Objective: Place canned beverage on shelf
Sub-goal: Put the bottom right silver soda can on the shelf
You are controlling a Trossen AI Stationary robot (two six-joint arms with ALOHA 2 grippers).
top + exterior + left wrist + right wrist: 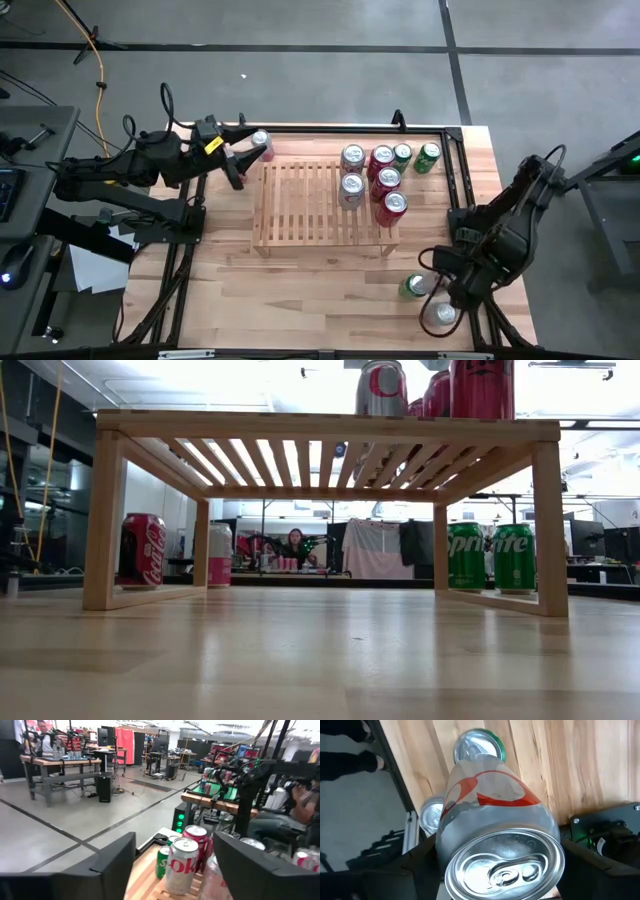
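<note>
The left gripper (247, 156) is being held over the desk's far left part, its jaws standing open and empty, high above a pink and silver can (262, 143) just beside the far left corner of the low shelf of light wooden slats (300, 200). The can is not being touched. Five silver and red cans (352, 189) are standing on the shelf's right part. At the near right of the light wooden desk (300, 290), a silver can with red marks (495, 830) is being gripped by the right gripper (462, 290).

Silver can (495, 830) between the jaws
</note>
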